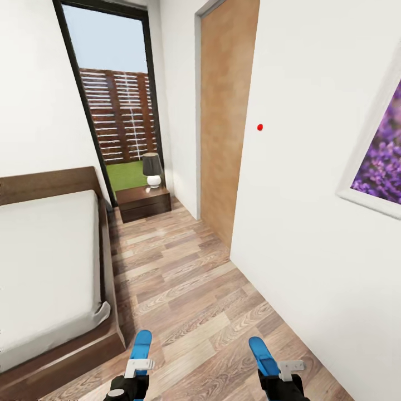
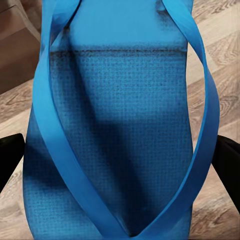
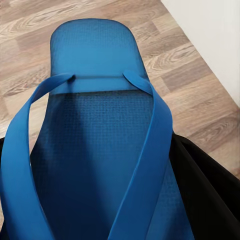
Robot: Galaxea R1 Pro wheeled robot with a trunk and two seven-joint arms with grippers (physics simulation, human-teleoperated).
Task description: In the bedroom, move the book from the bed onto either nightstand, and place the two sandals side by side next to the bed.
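Observation:
Each of my grippers holds one bright blue sandal low over the wood floor. My left gripper (image 1: 136, 374) is shut on the left sandal (image 1: 142, 344), near the foot corner of the bed (image 1: 50, 256). Close up, that sandal (image 2: 120, 125) lies between black fingers (image 2: 10, 160). My right gripper (image 1: 277, 372) is shut on the other sandal (image 1: 262, 352), whose straps and sole (image 3: 95, 125) lie against a black finger (image 3: 200, 190). The nightstand (image 1: 143, 201) stands far ahead beside the headboard. The book is out of view.
A strip of plank floor (image 1: 178, 278) runs between the bed and the white wall (image 1: 301, 223) on the right. A lamp (image 1: 151, 170) sits on the nightstand before the tall window (image 1: 117, 100). A wooden door (image 1: 225, 111) and a framed purple picture (image 1: 381, 156) are on the right wall.

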